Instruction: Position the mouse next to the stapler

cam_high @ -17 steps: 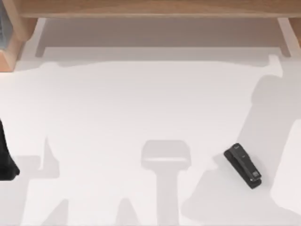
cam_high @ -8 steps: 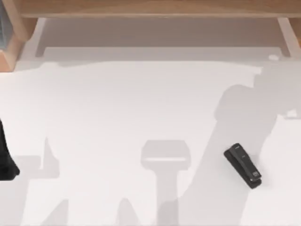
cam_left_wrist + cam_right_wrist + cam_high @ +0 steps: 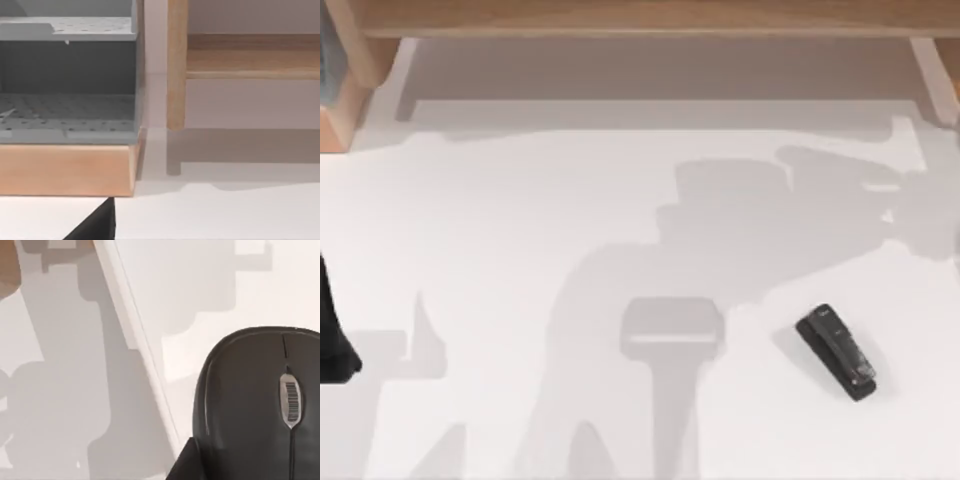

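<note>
Right wrist view: mouse (image 3: 260, 405) close under my right jaws, grip state unclear, maybe held. Stapler (image 3: 837, 352) lies diagonal on desk (image 3: 520, 250), nearer right arm.

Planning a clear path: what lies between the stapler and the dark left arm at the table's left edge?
Bare white tabletop crossed only by shadows; in the top view nothing stands between the stapler and the parked left arm.

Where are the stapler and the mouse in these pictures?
stapler (image 3: 836, 351): top view, middle of its black body.
mouse (image 3: 250, 405): right wrist view, dark top shell beside the scroll wheel.
</note>
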Motion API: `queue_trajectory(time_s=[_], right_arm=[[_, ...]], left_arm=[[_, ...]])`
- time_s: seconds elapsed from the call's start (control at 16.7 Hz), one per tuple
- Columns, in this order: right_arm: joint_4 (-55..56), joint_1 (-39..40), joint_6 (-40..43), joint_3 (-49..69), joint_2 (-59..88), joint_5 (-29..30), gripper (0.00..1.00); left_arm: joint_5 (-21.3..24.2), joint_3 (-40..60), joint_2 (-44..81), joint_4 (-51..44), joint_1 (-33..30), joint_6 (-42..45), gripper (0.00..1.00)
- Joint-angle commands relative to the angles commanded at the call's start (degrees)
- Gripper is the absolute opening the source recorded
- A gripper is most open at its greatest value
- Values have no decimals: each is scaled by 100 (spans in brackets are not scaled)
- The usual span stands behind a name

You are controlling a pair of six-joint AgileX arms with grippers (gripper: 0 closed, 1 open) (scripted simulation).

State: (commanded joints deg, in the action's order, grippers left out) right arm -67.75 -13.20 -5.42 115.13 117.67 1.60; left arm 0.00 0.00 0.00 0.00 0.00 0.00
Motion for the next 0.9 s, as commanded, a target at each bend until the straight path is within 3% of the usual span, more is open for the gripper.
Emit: queue_trajectory(time_s=[0.48, 0.9], right_arm=[[752, 1037, -485, -2476, -1736, 54, 0], [1510, 1826, -544, -4649, -2422, 28, 0]], left_arm=[[0, 0, 0, 0, 0, 0, 100], [0, 0, 0, 0, 0, 0, 100]])
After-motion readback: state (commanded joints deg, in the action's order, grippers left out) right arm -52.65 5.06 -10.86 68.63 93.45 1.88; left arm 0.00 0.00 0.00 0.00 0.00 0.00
